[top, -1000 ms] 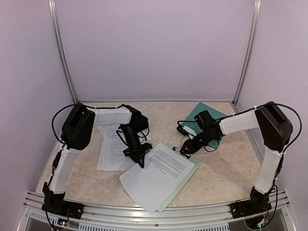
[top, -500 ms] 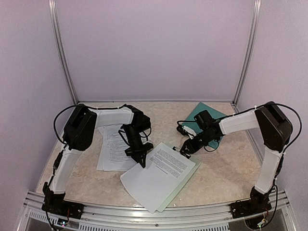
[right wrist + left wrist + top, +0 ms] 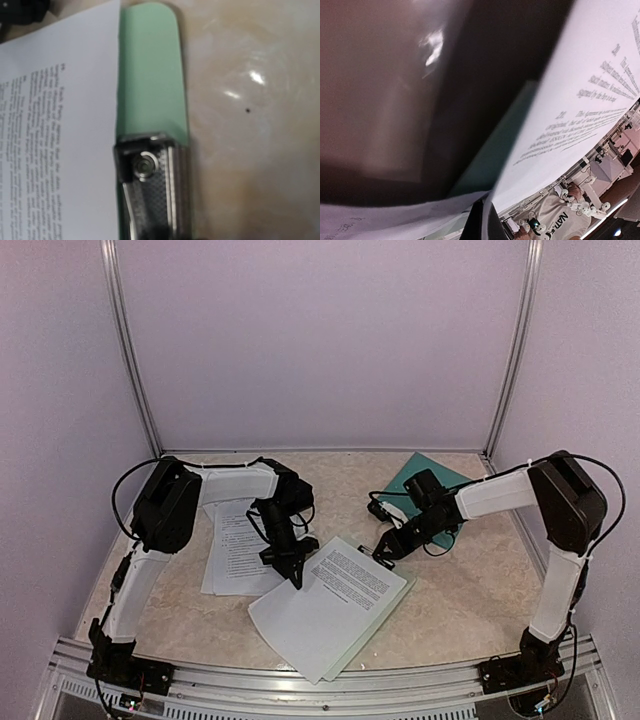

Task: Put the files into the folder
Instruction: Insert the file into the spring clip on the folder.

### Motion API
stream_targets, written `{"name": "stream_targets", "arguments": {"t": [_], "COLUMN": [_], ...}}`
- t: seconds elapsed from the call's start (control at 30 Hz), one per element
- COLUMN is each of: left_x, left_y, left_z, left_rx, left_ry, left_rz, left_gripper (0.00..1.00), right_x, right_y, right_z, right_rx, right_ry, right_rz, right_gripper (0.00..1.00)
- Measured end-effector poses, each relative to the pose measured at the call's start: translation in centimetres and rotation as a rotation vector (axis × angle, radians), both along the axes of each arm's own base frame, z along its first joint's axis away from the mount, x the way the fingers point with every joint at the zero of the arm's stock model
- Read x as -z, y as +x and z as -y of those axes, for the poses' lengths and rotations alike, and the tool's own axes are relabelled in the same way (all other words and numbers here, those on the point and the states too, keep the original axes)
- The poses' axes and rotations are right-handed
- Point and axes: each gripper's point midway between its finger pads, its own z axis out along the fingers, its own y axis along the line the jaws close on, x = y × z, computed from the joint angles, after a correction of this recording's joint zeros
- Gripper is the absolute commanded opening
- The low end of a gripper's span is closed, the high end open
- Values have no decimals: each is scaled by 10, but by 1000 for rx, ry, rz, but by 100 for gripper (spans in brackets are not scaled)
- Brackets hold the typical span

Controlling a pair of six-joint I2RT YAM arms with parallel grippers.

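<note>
**The files** [image 3: 335,602]. We see a stack of printed white sheets lying askew on the pale mint clipboard [image 3: 150,75]. More sheets [image 3: 232,552] lie on the counter [image 3: 470,590] just left of the clipboard.

We judge the sheets light, limp and apt to slide on one another. They are best taken at a free edge or corner, several at once. Whether the clipboard's silver clip [image 3: 150,195] pins any of them, we cannot tell.

**The left hand** [image 3: 296,580] is clenched, with its tips on the stack's long edge, left of the clip. We cannot tell whether a sheet is pinched between them.

**The right hand** [image 3: 383,553] is at the clip. We cannot tell whether it grips the clip.

**The folder** [image 3: 425,472], dark teal, lies flat on the counter behind the clipboard, partly hidden by the right arm.
</note>
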Motion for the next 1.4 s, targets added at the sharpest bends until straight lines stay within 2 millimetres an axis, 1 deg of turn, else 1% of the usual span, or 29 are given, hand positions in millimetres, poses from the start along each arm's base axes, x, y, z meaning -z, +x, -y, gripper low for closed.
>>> {"name": "stream_targets", "arguments": {"t": [0.37,0.97,1.4], "left_x": [1,2,2], "left_y": [-1,-1,-1], "left_z": [0,-1,-2], "left_rx": [2,5,7], "left_ry": [1,5,7], "left_rz": [-2,1,3], "left_gripper": [0,0,0], "right_x": [0,0,0], "right_y": [2,1,1], "right_z": [-1,-1,-4], "right_rx": [9,7,0], "right_ry": [55,63,106], "right_rz": [-34,-40,-69], "right_gripper": [0,0,0]}}
